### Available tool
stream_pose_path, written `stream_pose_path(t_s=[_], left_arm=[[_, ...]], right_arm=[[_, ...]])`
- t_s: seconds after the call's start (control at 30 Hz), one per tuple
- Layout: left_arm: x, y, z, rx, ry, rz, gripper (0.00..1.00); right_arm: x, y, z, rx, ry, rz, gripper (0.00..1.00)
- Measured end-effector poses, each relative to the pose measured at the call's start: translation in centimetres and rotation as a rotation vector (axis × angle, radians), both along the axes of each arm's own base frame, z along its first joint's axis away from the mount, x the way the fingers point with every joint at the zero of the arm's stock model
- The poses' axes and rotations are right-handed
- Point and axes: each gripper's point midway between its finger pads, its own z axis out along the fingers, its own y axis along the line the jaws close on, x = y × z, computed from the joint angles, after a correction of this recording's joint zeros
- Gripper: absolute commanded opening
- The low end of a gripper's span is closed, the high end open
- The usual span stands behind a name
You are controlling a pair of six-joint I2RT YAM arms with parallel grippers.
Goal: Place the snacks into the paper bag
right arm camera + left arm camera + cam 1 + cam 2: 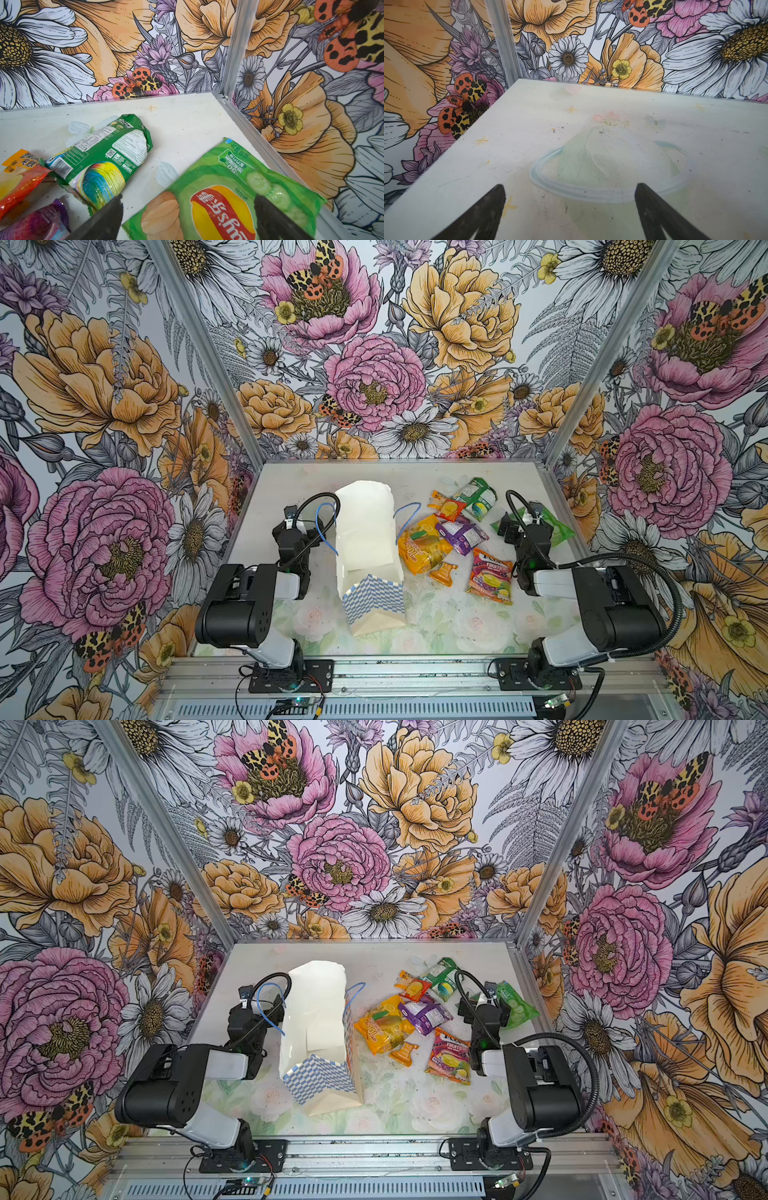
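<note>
The paper bag [368, 539] [316, 1019] is at the table's middle, its white inside showing and its checkered side toward the front. The snacks lie to its right: a big orange-yellow packet [422, 545], a purple one [461, 533], a red-pink fruit packet [490, 580], a green packet [478, 497] [108, 153], small orange sachets [446, 508] and a green crisp packet [557, 526] [218, 187]. My right gripper [188, 197] [519, 522] hangs open just above the green crisp packet. My left gripper [570, 187] [293, 526] stands open over bare table left of the bag.
Flowered walls close the table [457, 626] at the back and both sides, with metal corner posts [234, 52]. The green crisp packet lies close to the right wall's rail. One of the bag's blue cord handles [322, 526] hangs beside the left gripper's cable.
</note>
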Motion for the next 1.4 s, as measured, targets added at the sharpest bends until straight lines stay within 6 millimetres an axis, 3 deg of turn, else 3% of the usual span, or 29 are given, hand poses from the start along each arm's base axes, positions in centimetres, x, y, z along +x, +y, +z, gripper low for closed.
stream_pose_path(t_s=[1.1, 1.4], left_arm=[[0.0, 0.3, 0.0, -0.001, 0.000, 0.008, 0.99], [-1.1, -1.2, 1.0, 0.046, -0.071, 0.009, 0.99]], right_arm=[[0.0, 0.0, 0.0, 0.000, 0.000, 0.000, 1.00], [0.0, 0.0, 0.0, 0.000, 0.000, 0.000, 1.00]])
